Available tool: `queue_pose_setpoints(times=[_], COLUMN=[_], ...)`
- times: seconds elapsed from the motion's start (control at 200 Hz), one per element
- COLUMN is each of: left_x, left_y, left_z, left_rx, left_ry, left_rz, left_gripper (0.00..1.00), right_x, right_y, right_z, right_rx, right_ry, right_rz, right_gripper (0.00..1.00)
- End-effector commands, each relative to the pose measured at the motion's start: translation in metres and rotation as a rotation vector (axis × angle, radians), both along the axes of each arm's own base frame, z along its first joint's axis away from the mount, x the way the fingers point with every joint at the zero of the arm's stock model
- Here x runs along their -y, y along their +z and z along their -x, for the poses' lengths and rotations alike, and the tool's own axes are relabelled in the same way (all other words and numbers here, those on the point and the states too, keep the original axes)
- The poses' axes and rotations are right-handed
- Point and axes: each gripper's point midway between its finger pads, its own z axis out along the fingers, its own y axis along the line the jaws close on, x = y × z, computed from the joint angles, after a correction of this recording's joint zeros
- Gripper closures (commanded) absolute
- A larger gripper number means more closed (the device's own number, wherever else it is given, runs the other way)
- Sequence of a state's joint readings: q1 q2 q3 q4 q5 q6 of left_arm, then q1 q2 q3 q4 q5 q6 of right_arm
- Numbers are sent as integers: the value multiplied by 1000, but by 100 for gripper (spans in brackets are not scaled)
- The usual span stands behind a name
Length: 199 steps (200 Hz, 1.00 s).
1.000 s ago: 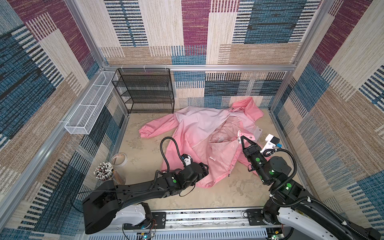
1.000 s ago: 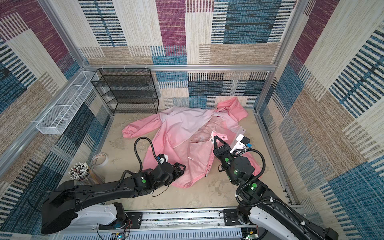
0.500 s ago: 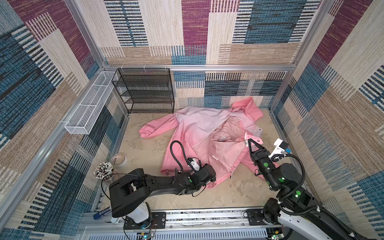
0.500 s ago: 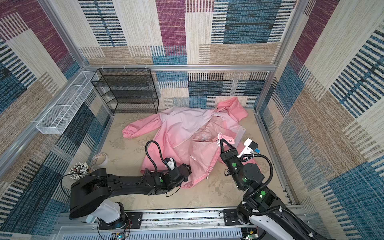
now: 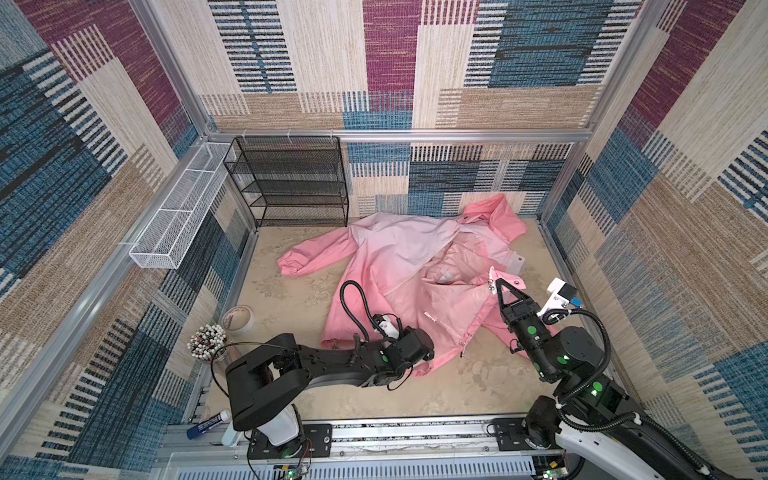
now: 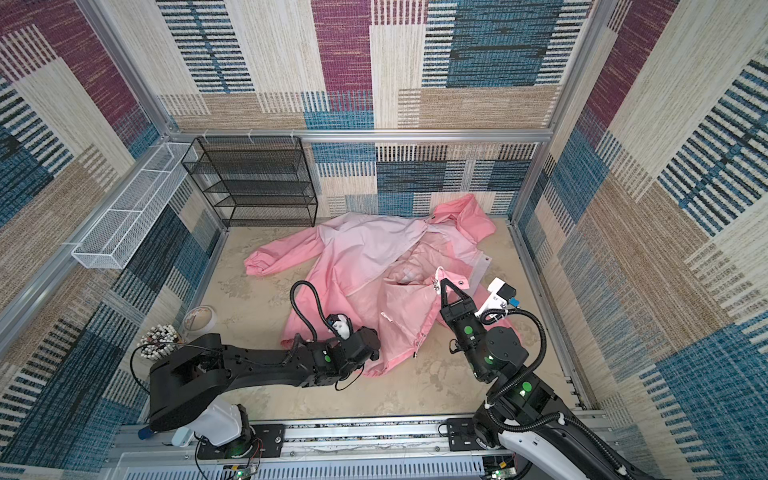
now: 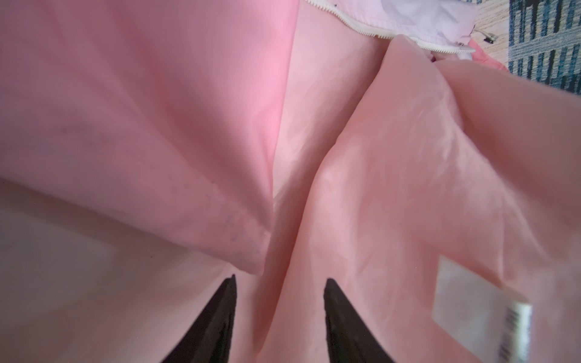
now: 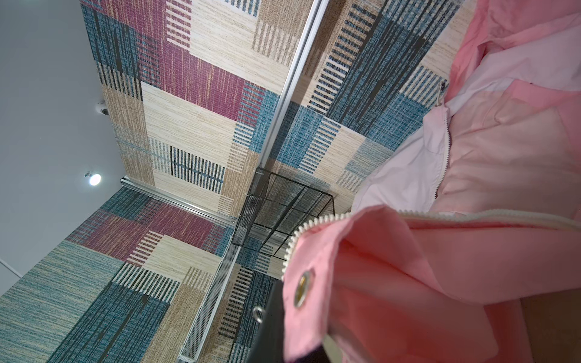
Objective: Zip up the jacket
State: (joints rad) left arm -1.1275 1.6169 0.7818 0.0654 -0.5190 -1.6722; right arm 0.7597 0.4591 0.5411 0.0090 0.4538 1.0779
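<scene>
Left claw has slid further right along the bottom hem over the last second, and its jaws have come in from wide to roughly half. Right claw has barely shifted. Left side: the two black fingers stand apart, straddling a raised fold of the jacket, with no pinch visible. A white tag sits on the lining just beside them. Right side: clamped tight on the jacket's front edge, at the corner with the metal eyelet, holding that flap up off the table. The white zipper teeth run along the lifted edge, not joined to the other half. In both top views the jacket lies spread open across the middle and right of the table, hood toward the back wall, one sleeve out to the left, lining showing. The black wire shelf stands at back left near the jacket's shoulder. The white mesh basket hangs on the left wall, and the tape roll sits near the table's left edge, apart from the jacket.
</scene>
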Motion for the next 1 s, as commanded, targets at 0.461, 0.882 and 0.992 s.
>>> queue_pose_setpoints(times=[0.461,0.882,0.992], left_x=[5,-8,-16], left_y=[-16,-18,-24], left_z=[-13,-14,-16], left_rx=[-36,-30,-10], left_ry=[-16,13,55], left_rz=[0,-66,-45], left_gripper=[56,66,79], right_x=[-2,2,1], right_y=[2,2,2], right_z=[-2,0,1], right_rx=[2,1,1], right_ry=[5,-4,1], right_rz=[-29,-39,-39], right_gripper=[100,100,100])
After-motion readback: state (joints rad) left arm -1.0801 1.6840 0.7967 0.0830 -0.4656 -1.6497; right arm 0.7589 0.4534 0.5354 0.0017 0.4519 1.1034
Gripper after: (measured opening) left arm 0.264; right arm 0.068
